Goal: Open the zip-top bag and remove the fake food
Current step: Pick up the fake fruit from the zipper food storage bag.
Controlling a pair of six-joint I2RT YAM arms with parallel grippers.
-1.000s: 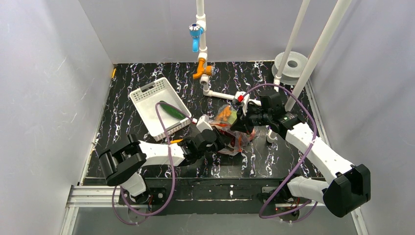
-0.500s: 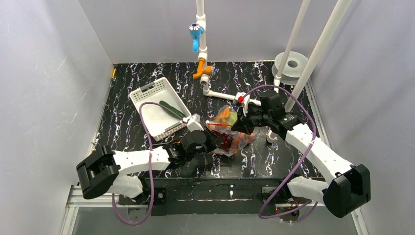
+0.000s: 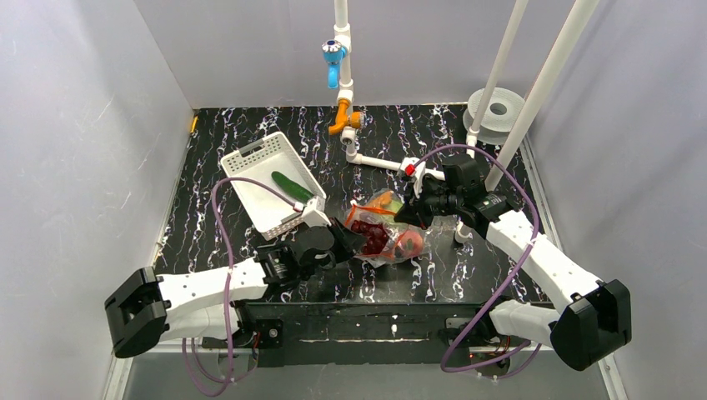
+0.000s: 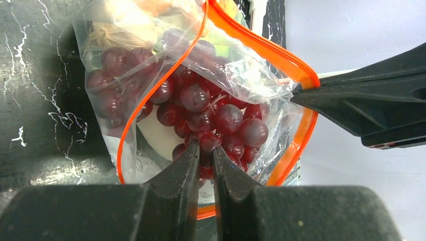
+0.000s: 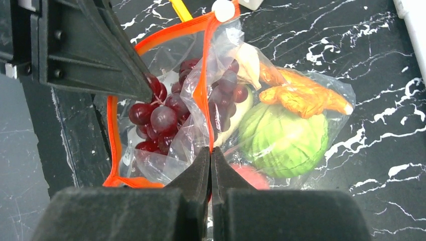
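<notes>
The clear zip-top bag (image 3: 392,242) lies mid-table, its orange zip strip (image 4: 261,47) gaping. My left gripper (image 4: 206,149) reaches into the mouth, shut on the dark red grape bunch (image 4: 211,113) of the fake food. My right gripper (image 5: 211,153) is shut on the bag's far rim and holds it up. Still inside the bag are a green round vegetable (image 5: 284,135), an orange piece (image 5: 301,98), a white egg-shaped piece (image 5: 236,118) and a red peach (image 5: 251,176). From above, the left gripper (image 3: 348,239) and right gripper (image 3: 406,215) flank the bag.
A white slotted basket (image 3: 250,171) at the left back holds a dark green cucumber (image 3: 289,187). White pipework with an orange valve (image 3: 344,125) and a blue valve (image 3: 409,168) runs behind the bag. A white spool (image 3: 494,112) and slanted poles (image 3: 534,100) stand at the right.
My left arm has drawn back toward the near left with the grape bunch, pulling it toward the bag's mouth. The bag has stretched leftward. The right gripper has stayed in place on the rim.
</notes>
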